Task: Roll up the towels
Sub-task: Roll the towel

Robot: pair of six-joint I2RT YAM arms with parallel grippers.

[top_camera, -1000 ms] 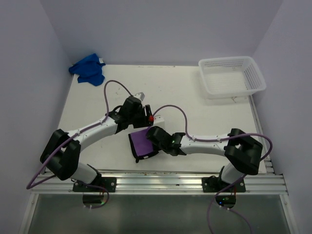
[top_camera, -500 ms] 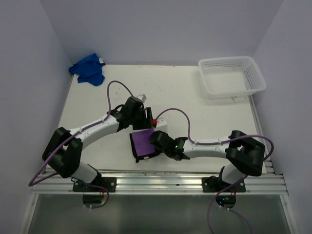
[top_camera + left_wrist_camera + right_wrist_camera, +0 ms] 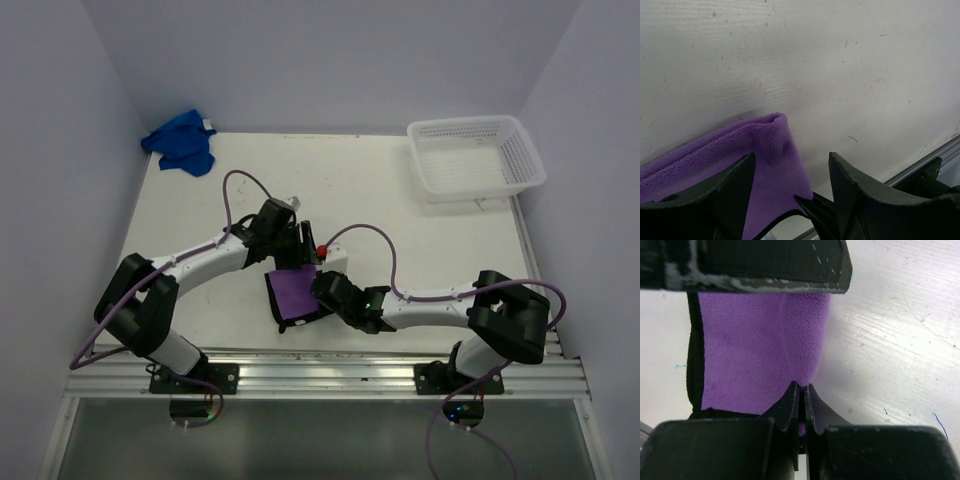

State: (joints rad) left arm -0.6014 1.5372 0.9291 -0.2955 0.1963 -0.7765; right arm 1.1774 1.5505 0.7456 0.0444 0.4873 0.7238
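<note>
- Where the two arms meet, purple towel [image 3: 293, 293] lies flat on the white bench [image 3: 400, 210], close to the bench's near edge. A black layer shows along the towel's left and near edges.
- Right fingers [image 3: 801, 396] are at the purple towel's right edge, pressed together with a sliver of purple cloth pinched between the tips. A small crease runs across the cloth away from the pinch.
- Right arm reaches in low from the right of the purple towel, close to the bench.
- Left fingers [image 3: 297, 260] are at the purple towel's far edge, spread wide and gripping nothing. Left wrist view shows a towel corner in the gap between them, one finger over cloth, the other over bare bench. Cannot tell if they touch the cloth or sit just above it.
- Towel edge at that corner looks thick, with a rounded lip.
- Blue towel [image 3: 182, 142] is crumpled in a heap, well beyond the purple towel and to its left, by the back wall and apart from both arms.
- White mesh basket [image 3: 527, 158] sits well beyond the purple towel, off to its right.
</note>
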